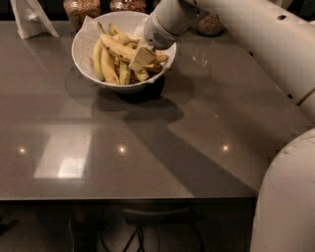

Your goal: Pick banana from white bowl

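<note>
The white bowl (81,55) stands at the back of the grey table, with a paper liner at its rim. It holds several yellow bananas. The longest banana (116,46) lies across the top of the pile, running from the upper left towards the right. My gripper (141,58) reaches down into the bowl from the upper right. Its pale tip rests against the right end of that long banana, among the others. The arm hides the bowl's back right rim.
Glass jars of grains (81,9) stand behind the bowl, and another jar (210,24) is at the right behind the arm. A white paper object (29,19) stands at the back left. The table (147,147) stretches towards me. My white base (288,197) fills the lower right.
</note>
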`<state>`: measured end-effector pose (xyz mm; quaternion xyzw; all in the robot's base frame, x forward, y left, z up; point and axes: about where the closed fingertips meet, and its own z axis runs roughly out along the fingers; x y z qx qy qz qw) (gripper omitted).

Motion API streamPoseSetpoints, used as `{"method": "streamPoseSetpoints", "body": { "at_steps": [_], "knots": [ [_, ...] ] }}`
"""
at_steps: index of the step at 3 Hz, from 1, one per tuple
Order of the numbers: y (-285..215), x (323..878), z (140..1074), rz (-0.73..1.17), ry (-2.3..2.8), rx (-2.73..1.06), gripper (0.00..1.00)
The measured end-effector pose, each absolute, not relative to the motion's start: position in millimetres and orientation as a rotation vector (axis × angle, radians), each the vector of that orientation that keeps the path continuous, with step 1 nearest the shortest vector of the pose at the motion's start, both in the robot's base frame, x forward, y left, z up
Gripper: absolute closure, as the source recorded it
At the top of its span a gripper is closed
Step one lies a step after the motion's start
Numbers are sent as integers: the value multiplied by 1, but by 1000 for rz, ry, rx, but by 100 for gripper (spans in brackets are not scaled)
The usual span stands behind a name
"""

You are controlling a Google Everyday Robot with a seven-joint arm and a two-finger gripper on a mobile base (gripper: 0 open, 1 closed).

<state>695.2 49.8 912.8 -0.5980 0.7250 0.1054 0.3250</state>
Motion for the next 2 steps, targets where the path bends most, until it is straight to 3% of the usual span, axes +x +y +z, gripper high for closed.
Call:
{"method": "streamPoseSetpoints", "body": {
  "at_steps": [2],
  "knots": [
    [50, 695, 915, 266, 1896, -1565, 88]
  ]
}}
